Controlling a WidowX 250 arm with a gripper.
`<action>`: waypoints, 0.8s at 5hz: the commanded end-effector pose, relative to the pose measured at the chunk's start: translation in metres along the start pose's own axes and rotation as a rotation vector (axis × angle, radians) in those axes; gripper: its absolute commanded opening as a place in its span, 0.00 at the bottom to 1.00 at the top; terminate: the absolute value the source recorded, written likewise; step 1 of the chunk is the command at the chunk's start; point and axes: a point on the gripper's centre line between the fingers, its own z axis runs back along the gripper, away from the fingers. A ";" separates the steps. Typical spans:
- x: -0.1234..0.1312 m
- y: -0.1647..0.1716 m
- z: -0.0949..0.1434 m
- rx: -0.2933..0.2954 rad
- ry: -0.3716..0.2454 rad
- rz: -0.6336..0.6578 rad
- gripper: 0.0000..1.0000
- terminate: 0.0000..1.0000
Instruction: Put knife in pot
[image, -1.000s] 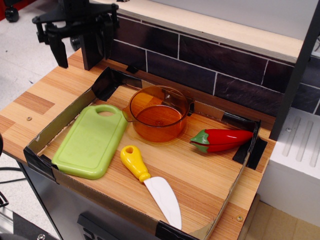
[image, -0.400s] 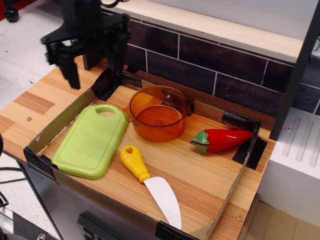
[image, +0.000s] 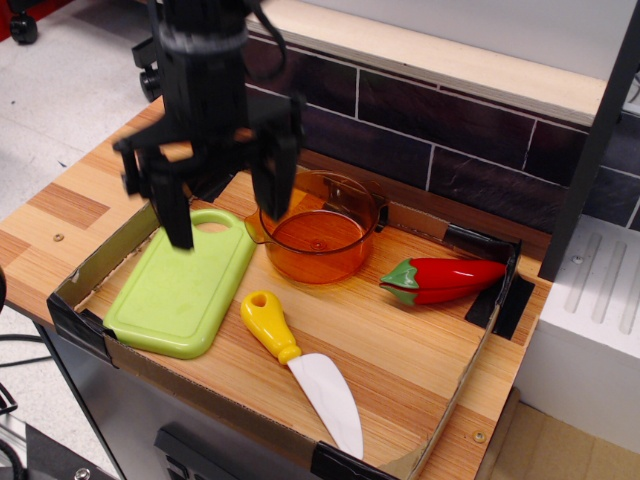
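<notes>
A shallow cardboard-walled tray (image: 120, 245) sits on a striped wooden counter (image: 60, 205) before a dark tiled backsplash (image: 450, 140). Within the tray, the yellow-handled white-bladed toy knife (image: 300, 368) lies flat near its front wall, just in front of the transparent orange pot (image: 318, 228). The black gripper (image: 225, 195) hovers above the tray's left side, jaws spread wide, empty.
</notes>
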 end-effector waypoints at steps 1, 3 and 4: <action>-0.019 -0.007 -0.020 -0.016 -0.080 -0.118 1.00 0.00; -0.015 -0.017 -0.047 -0.039 -0.155 -0.131 1.00 0.00; -0.011 -0.020 -0.054 -0.051 -0.158 -0.124 1.00 0.00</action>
